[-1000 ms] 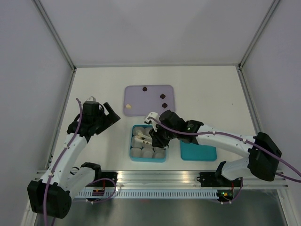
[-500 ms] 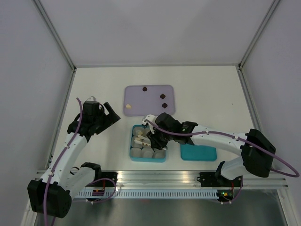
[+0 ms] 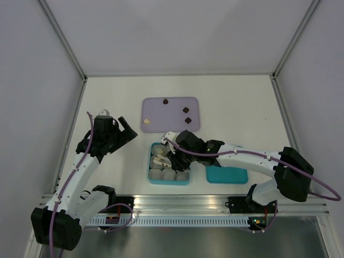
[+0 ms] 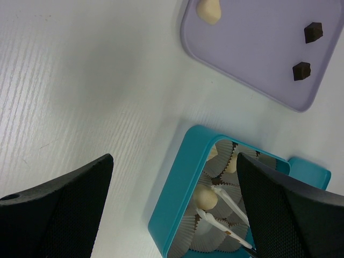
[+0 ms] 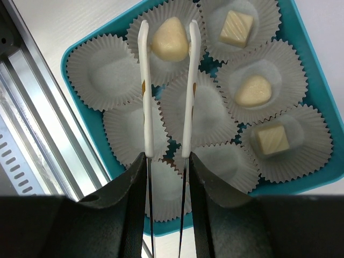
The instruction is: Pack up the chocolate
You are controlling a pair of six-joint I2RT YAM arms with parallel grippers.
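A teal box (image 4: 183, 177) lined with white fluted paper cups (image 5: 107, 72) sits at the near middle of the worktop (image 3: 231, 102), with a flat teal lid (image 3: 227, 174) just beside it on the right and a lavender tray (image 3: 171, 107) just behind it. Three dark chocolate pieces (image 4: 313, 32) and one cream piece on the tray (image 4: 208, 9) lie well apart from one another. Three cream pieces in the box (image 5: 252, 90) each rest in their own cup, while several cups stand unfilled. The right hand (image 5: 167, 27) reaches into the box, its long white fingers (image 5: 144, 97) drawn narrow on either side of a cream-white chocolate piece (image 5: 169, 45), which sits over a cup at the box's edge. The left hand (image 3: 126, 134) hangs over bare worktop to the left of the box, spread wide and holding nothing. The worktop is white and faintly grained, fenced by pale grey walls and metal corner posts, with an aluminium rail (image 3: 188, 201) along the near edge.
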